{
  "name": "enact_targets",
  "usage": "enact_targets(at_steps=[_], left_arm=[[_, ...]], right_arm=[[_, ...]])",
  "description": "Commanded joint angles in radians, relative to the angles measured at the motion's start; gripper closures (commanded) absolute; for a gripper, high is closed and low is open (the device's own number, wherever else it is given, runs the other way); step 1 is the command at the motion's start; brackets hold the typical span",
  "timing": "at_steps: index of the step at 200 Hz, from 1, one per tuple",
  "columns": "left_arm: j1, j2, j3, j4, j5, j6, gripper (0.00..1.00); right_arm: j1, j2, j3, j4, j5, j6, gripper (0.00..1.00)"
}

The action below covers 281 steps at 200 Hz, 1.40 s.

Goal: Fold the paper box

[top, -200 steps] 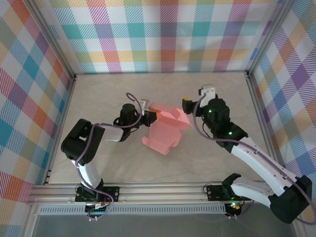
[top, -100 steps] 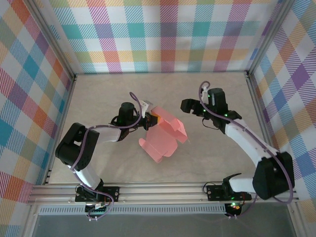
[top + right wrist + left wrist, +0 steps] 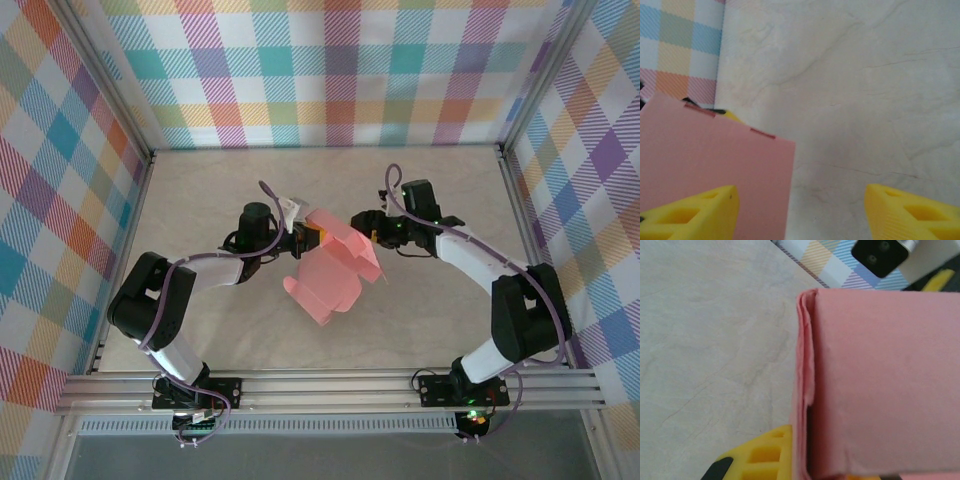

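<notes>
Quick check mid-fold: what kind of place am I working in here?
Probably a lab test cell rather than a home or shop: a pale marbled table boxed in by plaid walls on aluminium framing, with just the paper box on it.

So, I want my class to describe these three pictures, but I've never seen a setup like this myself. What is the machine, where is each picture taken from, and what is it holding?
The machine is two robot arms bolted at the near edge of a table, with plaid walls around it. The wide picture looks down from above and behind the arms. The other two pictures come from a small camera on each wrist. The yellow shapes at their bottom edges are that arm's own fingers. The one object is a pink paper box, partly folded. The left tool is shut on the box's edge. The right tool is at the opposite corner with its fingers apart, so it is open and not gripping.
</notes>
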Motion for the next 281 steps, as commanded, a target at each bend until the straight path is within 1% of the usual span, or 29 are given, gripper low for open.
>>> enact_targets(at_steps=[1,53,86,115,137,150,182,217,254,281], left_arm=[[-0.011,0.007,0.04,0.049,-0.056,-0.066,1.0],[-0.021,0.006,0.054,0.039,-0.102,-0.092,1.0],[-0.022,0.006,0.054,0.03,-0.118,-0.101,1.0],[-0.022,-0.002,0.043,0.022,-0.11,-0.072,1.0],[-0.022,-0.013,0.038,0.005,-0.14,-0.064,1.0],[-0.022,-0.012,0.039,0.021,-0.145,-0.087,1.0],[-0.029,0.014,0.066,0.055,-0.156,-0.15,1.0],[-0.042,0.036,0.091,0.045,-0.171,-0.158,1.0],[-0.044,0.022,0.078,0.011,-0.184,-0.124,1.0],[-0.039,0.0,0.061,-0.03,-0.205,-0.082,1.0]], right_arm=[[0.028,0.013,0.003,0.068,-0.082,0.027,0.36],[0.073,0.053,0.001,0.116,-0.104,0.046,0.41],[0.089,0.067,0.005,0.129,-0.109,0.052,0.42],[0.087,0.048,0.007,0.094,-0.057,0.028,0.42],[0.078,0.03,0.005,0.083,-0.037,0.024,0.43],[0.079,0.036,0.006,0.101,-0.053,0.04,0.44],[0.09,0.081,-0.008,0.211,-0.125,0.125,0.47],[0.129,0.1,0.002,0.211,-0.124,0.11,0.47],[0.115,0.051,-0.001,0.129,-0.044,0.048,0.45],[0.07,0.019,-0.022,0.13,-0.035,0.057,0.43]])
